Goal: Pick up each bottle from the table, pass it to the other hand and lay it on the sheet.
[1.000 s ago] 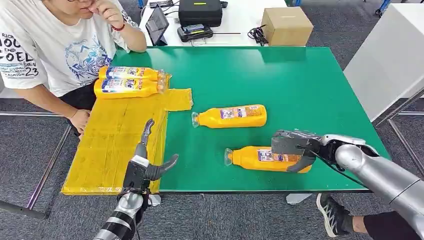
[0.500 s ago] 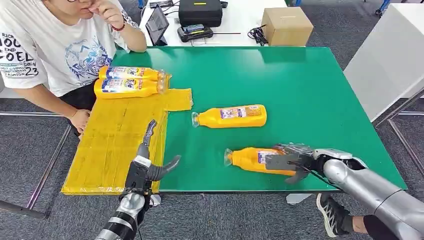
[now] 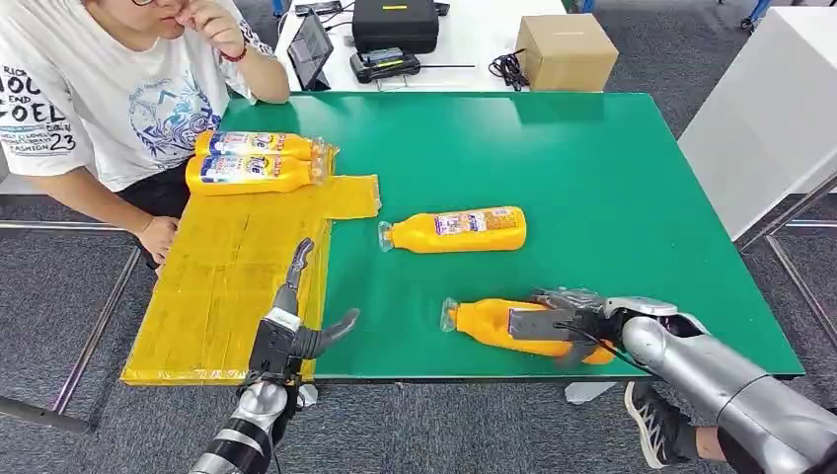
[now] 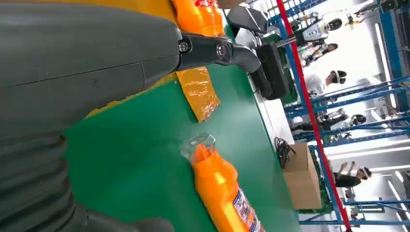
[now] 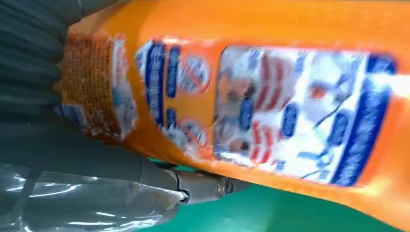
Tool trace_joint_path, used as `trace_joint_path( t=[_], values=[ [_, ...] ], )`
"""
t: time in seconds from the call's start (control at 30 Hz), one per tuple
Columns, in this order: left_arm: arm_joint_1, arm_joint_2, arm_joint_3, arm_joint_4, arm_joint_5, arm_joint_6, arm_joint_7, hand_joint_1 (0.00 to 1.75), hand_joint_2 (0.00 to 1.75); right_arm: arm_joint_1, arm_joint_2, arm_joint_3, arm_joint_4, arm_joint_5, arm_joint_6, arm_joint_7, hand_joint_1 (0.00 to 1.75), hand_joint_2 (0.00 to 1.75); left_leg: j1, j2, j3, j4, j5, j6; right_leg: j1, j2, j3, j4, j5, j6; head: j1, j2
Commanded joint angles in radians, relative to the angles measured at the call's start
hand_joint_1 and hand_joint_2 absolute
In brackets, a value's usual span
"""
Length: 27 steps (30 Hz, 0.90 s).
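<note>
Green tabletop (image 3: 592, 168) carries the near orange bottle (image 3: 484, 321) at its front edge, right robot hand (image 3: 553, 321) open over its blurred blue-and-white label. A second bottle (image 3: 454, 230) lies beyond. Two more bottles (image 3: 252, 160) rest on the yellow sheet (image 3: 222, 272), lettering ending "ile". Left robot hand (image 3: 296, 331) hovers open, fingers spread, holding nothing.

A green table (image 3: 592, 168) stands on grey carpet (image 3: 59, 286). Beyond its far edge a white table (image 3: 474, 44) carries a cardboard box (image 3: 567, 49), a black case (image 3: 395, 22) and a tablet (image 3: 310, 47). A white cabinet (image 3: 770, 109) stands to the right. Blue racking (image 4: 338, 140), perhaps shelving, lines the bright far room.
</note>
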Motion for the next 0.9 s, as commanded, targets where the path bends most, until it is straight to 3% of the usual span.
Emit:
trace_joint_path(
  t=[0.03, 0.1, 0.13, 0.17, 0.2, 0.53, 0.67, 0.73, 0.8, 0.87, 0.9],
  values=[
    [-0.02, 0.01, 0.001, 0.053, -0.001, 0.0, -0.019, 0.0, 1.75, -0.024, 0.042, 0.021, 0.068, 0.018, -0.018, -0.004, 0.0, 1.75, 0.001, 0.003, 0.004, -0.001, -0.002, -0.001, 0.001, 0.002, 0.004, -0.001, -0.001, -0.002, 0.0, 0.0],
    [-0.02, 0.01, 0.001, 0.053, -0.001, 0.0, -0.019, 0.0, 1.75, -0.024, 0.042, 0.021, 0.068, 0.018, -0.018, -0.004, 0.0, 1.75, 0.001, 0.003, 0.006, -0.001, -0.003, -0.002, 0.001, 0.003, 0.006, -0.001, -0.002, -0.002, 0.0, 0.0],
    [-0.02, 0.009, 0.003, 0.054, -0.001, 0.002, -0.019, 0.0, 1.75, -0.021, 0.046, 0.016, 0.071, 0.018, -0.022, -0.004, 0.33, 1.75, 0.0, 0.003, 0.004, -0.001, -0.002, -0.001, 0.001, 0.002, 0.004, -0.001, -0.001, -0.002, 0.0, 0.0],
    [-0.019, 0.008, 0.007, 0.054, -0.002, 0.002, -0.019, 0.0, 1.75, -0.014, 0.049, 0.007, 0.072, 0.026, -0.032, -0.009, 1.34, 1.75, 0.0, 0.002, 0.003, -0.001, -0.001, -0.001, 0.0, 0.001, 0.002, -0.001, 0.0, -0.001, 0.0, 0.0],
    [-0.018, 0.008, 0.008, 0.054, -0.002, 0.002, -0.019, 0.0, 1.75, -0.013, 0.052, 0.006, 0.075, 0.034, -0.036, -0.01, 1.71, 1.75, 0.001, 0.003, 0.006, -0.001, -0.002, -0.002, 0.001, 0.002, 0.005, -0.001, -0.001, -0.002, 0.0, 0.0],
    [-0.01, 0.003, 0.016, 0.053, -0.006, 0.001, -0.017, 0.0, 1.75, 0.025, 0.06, -0.009, 0.084, 0.077, -0.049, -0.013, 1.75, 1.75, 0.001, 0.003, 0.006, -0.002, -0.001, -0.002, 0.001, 0.001, 0.005, -0.002, -0.001, -0.002, 0.0, 0.0],
    [0.0, 0.004, 0.022, 0.037, -0.008, 0.003, -0.018, 0.0, 1.75, 0.071, 0.103, -0.078, 0.105, 0.105, -0.123, -0.034, 1.75, 1.75, 0.002, 0.004, 0.009, -0.002, -0.002, -0.002, 0.002, 0.002, 0.008, -0.003, -0.002, -0.003, 0.0, 0.0],
    [0.027, 0.006, 0.036, -0.001, -0.011, 0.013, -0.013, 0.0, 1.75, 0.169, 0.2, -0.237, 0.104, 0.126, -0.304, -0.056, 1.71, 1.75, 0.002, 0.004, 0.006, -0.002, -0.002, -0.001, 0.002, 0.002, 0.005, -0.002, -0.001, -0.002, 0.0, 0.0],
    [0.087, 0.009, 0.064, -0.087, -0.021, 0.014, -0.001, 0.0, 1.75, 0.331, 0.384, -0.453, -0.009, 0.256, -0.534, -0.103, 1.75, 1.75, 0.003, 0.008, 0.01, -0.004, -0.003, -0.003, 0.004, 0.005, 0.009, -0.006, 0.0, -0.003, 0.0, 0.0],
    [0.131, 0.003, 0.087, -0.158, -0.04, -0.001, 0.01, 0.0, 1.75, 0.442, 0.526, -0.594, -0.18, 0.331, -0.643, -0.172, 1.75, 1.75, 0.004, 0.009, 0.006, -0.003, -0.002, -0.002, 0.004, 0.006, 0.005, -0.003, 0.001, -0.003, 0.002, 0.0],
    [0.136, 0.002, 0.089, -0.169, -0.046, -0.007, 0.015, 0.0, 1.75, 0.455, 0.537, -0.602, -0.211, 0.347, -0.635, -0.164, 1.75, 1.75, 0.006, 0.015, 0.009, -0.004, -0.004, -0.004, 0.005, 0.012, 0.006, -0.004, 0.0, -0.004, 0.001, 0.0]
  ],
)
